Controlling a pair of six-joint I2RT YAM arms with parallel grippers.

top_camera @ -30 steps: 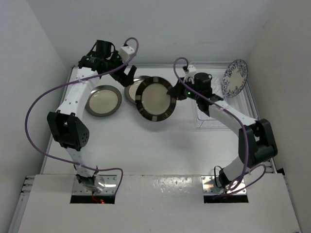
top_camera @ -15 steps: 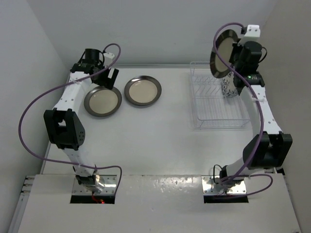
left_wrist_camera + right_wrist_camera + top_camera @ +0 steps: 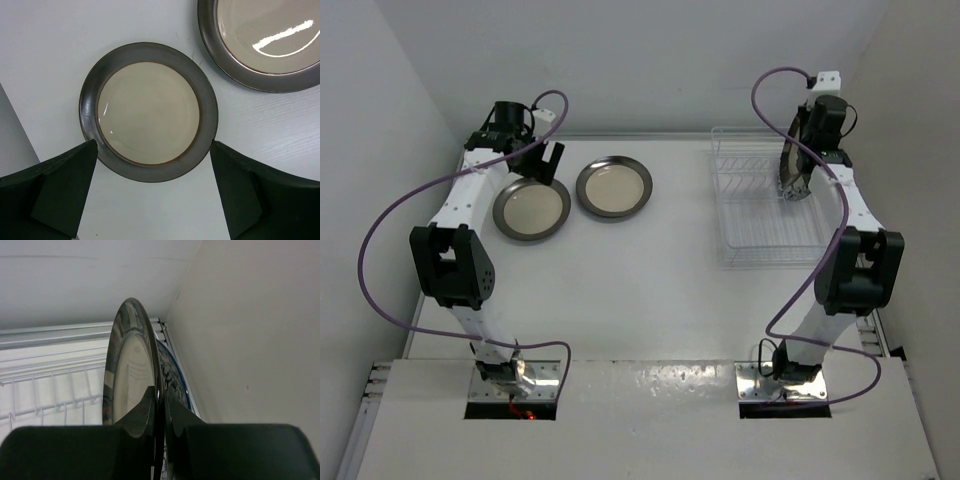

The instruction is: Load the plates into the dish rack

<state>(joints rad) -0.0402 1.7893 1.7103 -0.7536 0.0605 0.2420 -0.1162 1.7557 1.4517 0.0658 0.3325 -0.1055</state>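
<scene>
White surface [image 3: 650, 270]: racking a plate [image 3: 131, 365].
Right claw [image 3: 159, 401] grips it upright, parallel beside the floral plate [image 3: 173, 377] in the dish rack [image 3: 760, 215]; left claw [image 3: 152, 146] gapes empty.

The white table [image 3: 620, 290] bears the left plate [image 3: 531, 208], the middle plate [image 3: 613, 187] (both flat) and the dish rack [image 3: 760, 215].
</scene>
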